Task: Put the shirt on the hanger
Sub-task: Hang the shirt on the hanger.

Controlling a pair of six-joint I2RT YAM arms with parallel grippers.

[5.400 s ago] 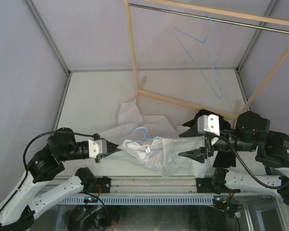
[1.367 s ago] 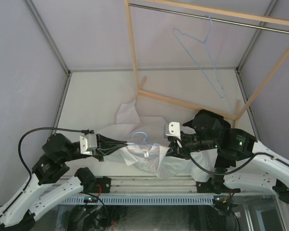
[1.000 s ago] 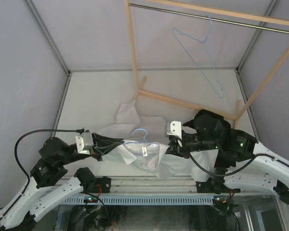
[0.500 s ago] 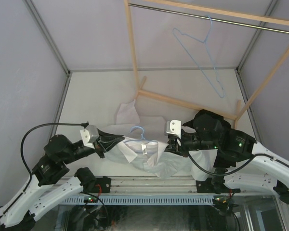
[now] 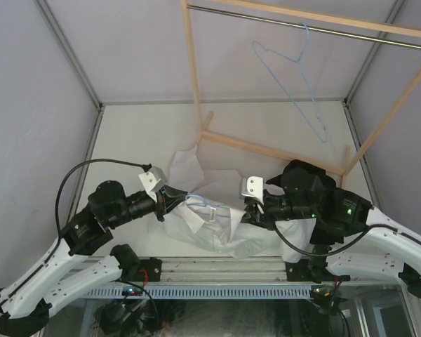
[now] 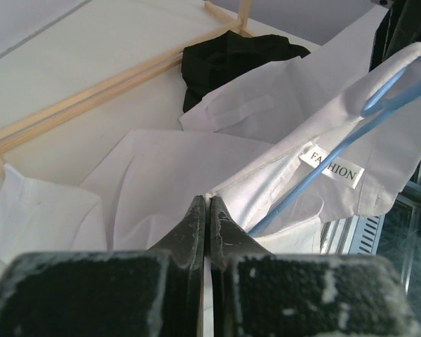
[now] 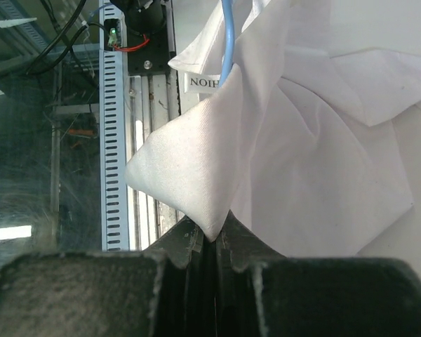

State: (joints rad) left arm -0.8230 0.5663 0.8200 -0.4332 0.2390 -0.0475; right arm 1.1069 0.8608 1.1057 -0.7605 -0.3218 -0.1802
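Showing, in the top view, the shirt (image 5: 217, 235) bunched on the table on the arms' side of the wooden rack (image 5: 191, 77), with a blue hanger (image 5: 205, 202) at its collar. A second hanger (image 5: 295, 77) hangs from the rack's rail. The left gripper (image 5: 170, 202) and right gripper (image 5: 250, 210) pinch opposite edges.

Left wrist view: jaws closed on the shirt's collar edge; a black garment (image 6: 231, 60) lies beside the rack's base.

Right wrist view: jaws closed on a raised fold of shirt.
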